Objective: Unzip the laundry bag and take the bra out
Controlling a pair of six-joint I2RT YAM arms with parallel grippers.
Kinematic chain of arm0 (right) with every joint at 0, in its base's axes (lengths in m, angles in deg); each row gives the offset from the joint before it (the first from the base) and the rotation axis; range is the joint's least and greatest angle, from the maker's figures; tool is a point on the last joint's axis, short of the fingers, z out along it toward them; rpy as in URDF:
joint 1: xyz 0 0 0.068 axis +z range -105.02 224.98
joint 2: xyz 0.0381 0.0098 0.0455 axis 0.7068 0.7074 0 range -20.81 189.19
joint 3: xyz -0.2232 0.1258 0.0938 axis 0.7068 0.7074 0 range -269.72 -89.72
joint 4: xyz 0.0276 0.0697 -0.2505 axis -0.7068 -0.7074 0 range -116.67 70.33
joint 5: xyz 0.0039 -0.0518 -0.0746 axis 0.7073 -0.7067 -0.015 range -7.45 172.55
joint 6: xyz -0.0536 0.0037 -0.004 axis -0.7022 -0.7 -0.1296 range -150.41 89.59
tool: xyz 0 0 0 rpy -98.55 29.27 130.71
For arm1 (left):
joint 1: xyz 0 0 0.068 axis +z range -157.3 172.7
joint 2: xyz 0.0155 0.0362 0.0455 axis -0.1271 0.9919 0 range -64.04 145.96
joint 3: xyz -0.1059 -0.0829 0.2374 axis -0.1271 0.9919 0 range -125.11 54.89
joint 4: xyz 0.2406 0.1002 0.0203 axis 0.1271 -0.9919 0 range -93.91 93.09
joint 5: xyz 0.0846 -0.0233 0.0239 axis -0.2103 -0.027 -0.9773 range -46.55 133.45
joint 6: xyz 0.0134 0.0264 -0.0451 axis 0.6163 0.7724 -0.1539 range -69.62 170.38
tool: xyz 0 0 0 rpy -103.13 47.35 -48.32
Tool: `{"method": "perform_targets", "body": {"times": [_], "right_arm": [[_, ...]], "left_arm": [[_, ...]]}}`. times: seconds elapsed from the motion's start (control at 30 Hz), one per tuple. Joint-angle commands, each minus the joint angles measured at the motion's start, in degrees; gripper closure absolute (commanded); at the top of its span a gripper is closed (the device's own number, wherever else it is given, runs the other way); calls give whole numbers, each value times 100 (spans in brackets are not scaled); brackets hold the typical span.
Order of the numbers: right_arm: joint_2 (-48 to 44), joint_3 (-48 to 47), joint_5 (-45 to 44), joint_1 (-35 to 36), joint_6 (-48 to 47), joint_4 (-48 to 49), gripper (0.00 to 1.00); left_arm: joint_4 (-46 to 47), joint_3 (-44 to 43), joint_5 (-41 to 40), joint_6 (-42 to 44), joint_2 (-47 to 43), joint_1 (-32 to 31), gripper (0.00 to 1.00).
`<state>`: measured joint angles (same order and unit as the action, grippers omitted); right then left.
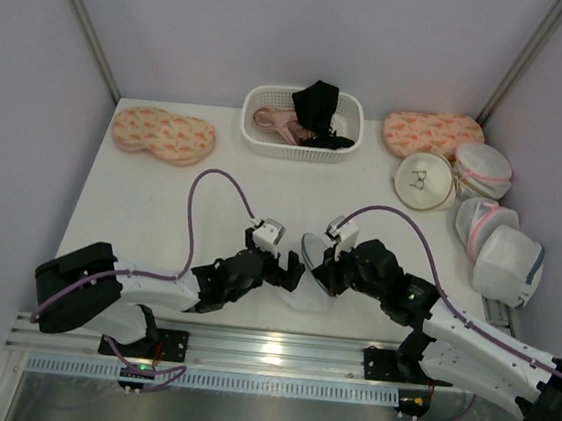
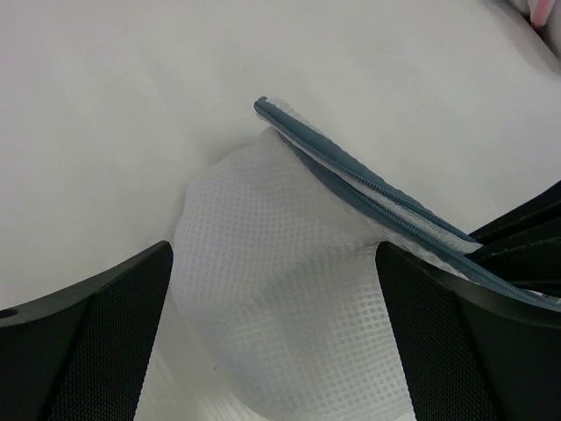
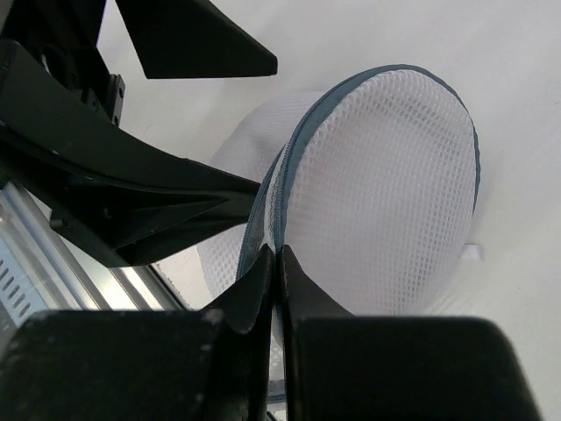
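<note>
Right gripper (image 3: 275, 256) pinched on laundry bag (image 3: 386, 184) rim, left gripper (image 2: 273, 263) spread — straddling it

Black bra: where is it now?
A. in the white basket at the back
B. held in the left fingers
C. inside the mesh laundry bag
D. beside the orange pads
A: the black bra lies in the white basket, beside a pink bra; the laundry bag shows only white mesh.

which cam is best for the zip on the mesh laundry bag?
Left wrist: the zip runs diagonally across the frame, close and sharp. Right wrist shows it as a blue-grey rim around the laundry bag, pinched by the right gripper. In top external the bag is small and the zip cannot be made out.
</note>
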<state>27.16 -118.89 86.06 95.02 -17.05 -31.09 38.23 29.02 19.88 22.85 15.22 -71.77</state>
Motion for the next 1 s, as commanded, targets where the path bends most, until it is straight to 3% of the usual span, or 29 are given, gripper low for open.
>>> {"method": "perform_targets", "body": {"times": [0.0,0.37,0.43,0.5,0.53,0.57,0.6,0.77,0.97], "right_arm": [[-42,-168,-87,50,-106,52,96],[248,-230,-52,208,-185,-18,96],[283,-265,289,260,-211,-10,80],[292,-282,623,374,-212,52,48],[240,-326,668,418,-194,43,23],[161,-344,573,462,-159,35,5],[56,-361,485,480,-81,17,1],[-761,-607,-104,480,139,-307,1],[-1078,-889,-612,480,315,-528,1]], "left_arm": [[-199,117,-314,-279,-560,13,1],[-2853,170,-939,-859,-3134,4,0],[-3223,109,-886,-921,-3294,13,0],[-3372,56,-851,-1017,-3479,4,1],[-3451,47,-816,-1035,-3540,13,1],[-3487,38,-798,-1061,-3584,13,0],[-3496,29,-798,-1079,-3646,4,1],[-3742,-23,-658,-1158,-4032,4,1],[-3952,-59,-605,-1158,-4314,4,1]]}}
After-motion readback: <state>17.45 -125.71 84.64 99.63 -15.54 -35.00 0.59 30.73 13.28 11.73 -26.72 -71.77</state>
